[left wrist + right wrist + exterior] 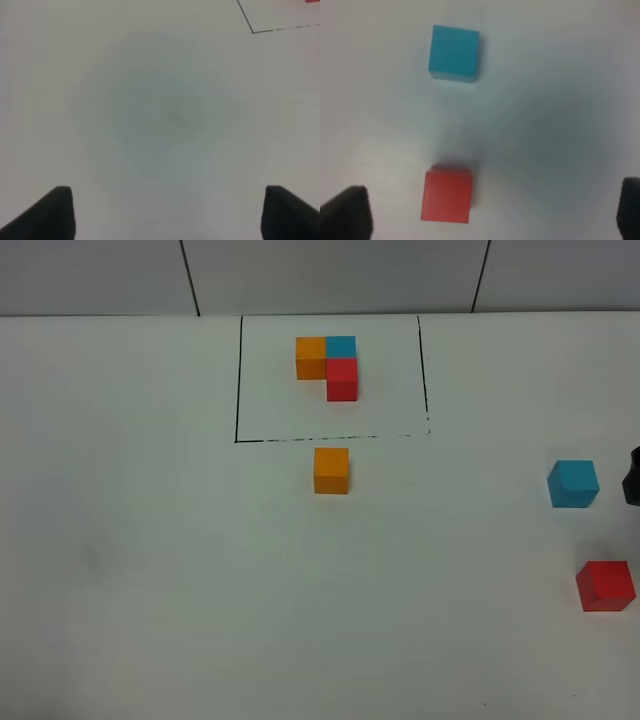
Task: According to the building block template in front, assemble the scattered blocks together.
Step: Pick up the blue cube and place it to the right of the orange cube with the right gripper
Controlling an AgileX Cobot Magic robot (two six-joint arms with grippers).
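Note:
The building block template (328, 362) is a joined orange, blue and red cluster inside a black drawn rectangle (238, 380) at the back middle. The loose orange cube (331, 470) sits just in front of the rectangle. The teal-blue cube (573, 483) and the red cube (605, 586) sit far right. My right gripper (490, 212) is open above the table, with the red cube (446, 196) near its gap and the teal-blue cube (454, 53) farther on. My left gripper (172, 215) is open and empty over bare table.
A black part of my right arm (633, 477) shows at the right edge, beside the teal-blue cube. A corner of the drawn rectangle (252, 32) shows in the left wrist view. The white table (150, 570) meets a grey panelled wall (330, 275) at the back.

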